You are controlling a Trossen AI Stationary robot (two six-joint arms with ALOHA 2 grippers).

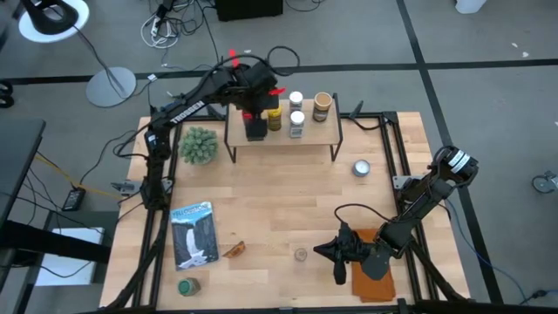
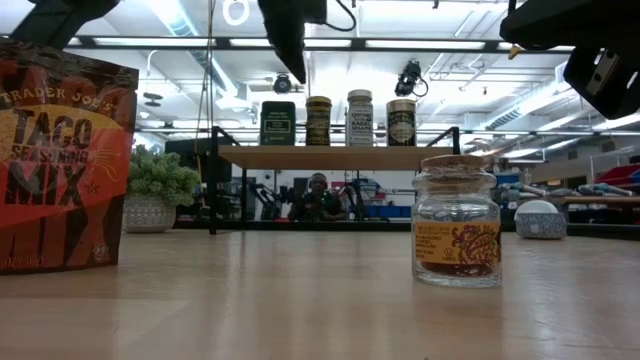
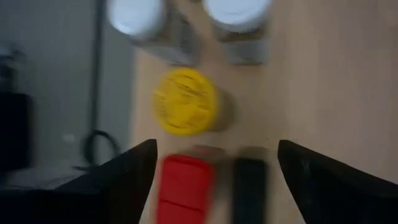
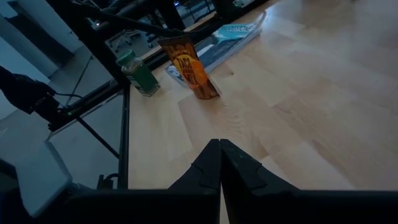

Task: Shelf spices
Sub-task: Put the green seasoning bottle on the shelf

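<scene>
The shelf (image 1: 323, 131) stands at the table's far edge with several spices on its top: a dark tin (image 2: 277, 122), a yellow-lidded jar (image 3: 186, 109), two white-lidded jars (image 1: 296, 98) and a brown jar (image 1: 323, 106). My left gripper (image 3: 214, 180) hovers open above the shelf's left end, over a red-topped tin (image 3: 185, 190). It also shows above the dark tin as my left gripper (image 2: 290, 40). My right gripper (image 4: 219, 149) is shut near the table's near edge, right of a small cork-topped glass jar (image 2: 457, 225). A taco seasoning packet (image 1: 233, 250) and a green-lidded jar (image 1: 187, 286) rest on the table.
A fuzzy green plant ball (image 1: 199, 146) sits left of the shelf and a round silvery tin (image 1: 361, 167) right of it. A blue booklet (image 1: 193, 234) lies near the left edge, and an orange cloth (image 1: 375, 275) lies under my right arm. Bare wood spans the table's middle.
</scene>
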